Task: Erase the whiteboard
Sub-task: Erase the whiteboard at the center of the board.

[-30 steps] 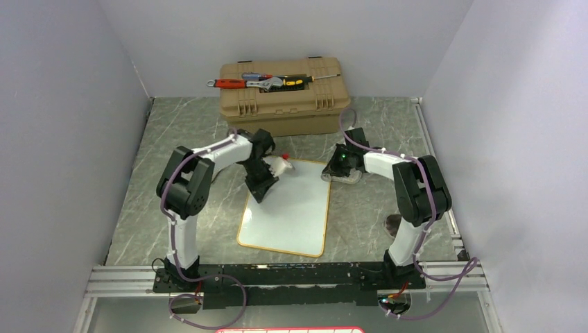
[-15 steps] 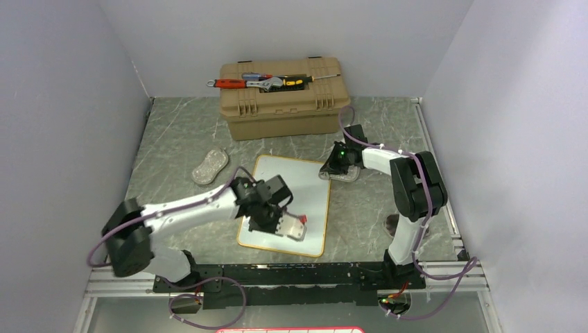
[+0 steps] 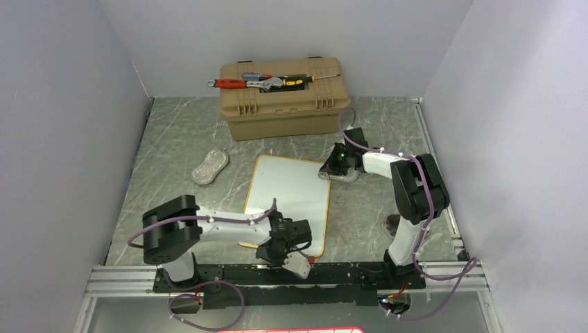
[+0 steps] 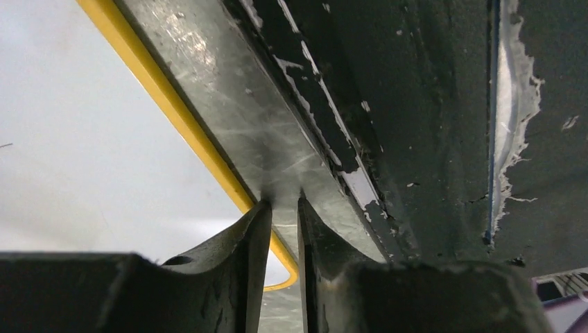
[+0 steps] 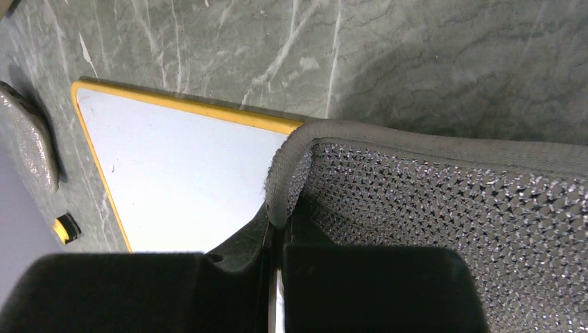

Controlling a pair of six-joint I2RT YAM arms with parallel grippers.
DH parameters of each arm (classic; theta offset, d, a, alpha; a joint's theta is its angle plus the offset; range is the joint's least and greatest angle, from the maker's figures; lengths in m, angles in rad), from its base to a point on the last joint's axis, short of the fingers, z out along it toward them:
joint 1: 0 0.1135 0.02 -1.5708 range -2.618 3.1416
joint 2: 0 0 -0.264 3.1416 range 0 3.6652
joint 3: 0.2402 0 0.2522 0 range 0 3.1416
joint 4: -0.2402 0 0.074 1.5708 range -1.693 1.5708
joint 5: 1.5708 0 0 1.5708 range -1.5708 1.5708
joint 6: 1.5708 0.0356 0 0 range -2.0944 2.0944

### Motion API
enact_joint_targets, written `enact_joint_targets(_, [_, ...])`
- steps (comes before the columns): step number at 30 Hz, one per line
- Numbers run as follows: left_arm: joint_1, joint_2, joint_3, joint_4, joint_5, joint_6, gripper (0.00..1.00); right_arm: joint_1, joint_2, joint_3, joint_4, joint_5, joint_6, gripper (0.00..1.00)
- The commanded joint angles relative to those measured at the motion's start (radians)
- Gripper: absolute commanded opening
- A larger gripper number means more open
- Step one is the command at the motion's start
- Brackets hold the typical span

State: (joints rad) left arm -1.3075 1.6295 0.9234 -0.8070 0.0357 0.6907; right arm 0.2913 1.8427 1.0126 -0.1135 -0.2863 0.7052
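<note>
A grey pad (image 3: 346,177) under the right end effector (image 3: 331,169) touches the whiteboard's (image 3: 288,198) far right corner.

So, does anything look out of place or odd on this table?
Two things. The left gripper points just outside the near rim of the whiteboard, beside a chipped black bar. A grey pad lies loose on the table, left of the board.

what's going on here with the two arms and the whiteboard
Two robot arms are working on erasing the whiteboard, which lies flat between them. The right gripper is shut on a grey mesh pad at the board's far right corner. The left gripper sits low by the board's near edge, fingers slightly apart with nothing between them. From above the board looks blank.
</note>
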Motion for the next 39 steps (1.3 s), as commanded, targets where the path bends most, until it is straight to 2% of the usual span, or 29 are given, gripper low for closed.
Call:
enact_joint_targets(1, [-0.001,0.09,0.072,0.06,-0.109,-0.037,0.29,0.023,0.024,-0.08,-0.113,0.051,-0.02,0.0])
enact_joint_targets(11, [0.001,0.01,0.078,0.09,-0.117,-0.054,0.26,0.023,0.026,-0.09,-0.137,0.054,-0.045,0.0])
enact_joint_targets(14, [0.013,0.031,0.082,0.118,-0.125,-0.046,0.27,0.023,0.039,-0.083,-0.141,0.058,-0.047,0.0])
enact_joint_targets(19, [0.037,0.155,0.127,0.107,-0.106,-0.06,0.27,0.039,0.029,-0.121,-0.138,0.045,-0.036,0.0])
enact_joint_targets(23, [0.055,0.192,0.131,0.119,-0.078,-0.066,0.26,0.085,-0.026,-0.217,-0.124,0.011,-0.012,0.0])
enact_joint_targets(27, [0.065,0.207,0.118,0.135,-0.053,-0.077,0.25,0.181,-0.096,-0.339,-0.106,-0.01,0.044,0.0])
enact_joint_targets(33, [0.075,0.215,0.103,0.166,-0.045,-0.077,0.25,0.274,-0.266,-0.533,-0.1,-0.044,0.152,0.0])
enact_joint_targets(36, [0.082,0.208,0.09,0.176,-0.039,-0.069,0.24,0.275,-0.366,-0.573,-0.156,-0.034,0.159,0.0])
enact_joint_targets(39, [0.092,0.204,0.081,0.177,-0.027,-0.068,0.22,0.188,-0.4,-0.523,-0.239,0.024,0.083,0.0])
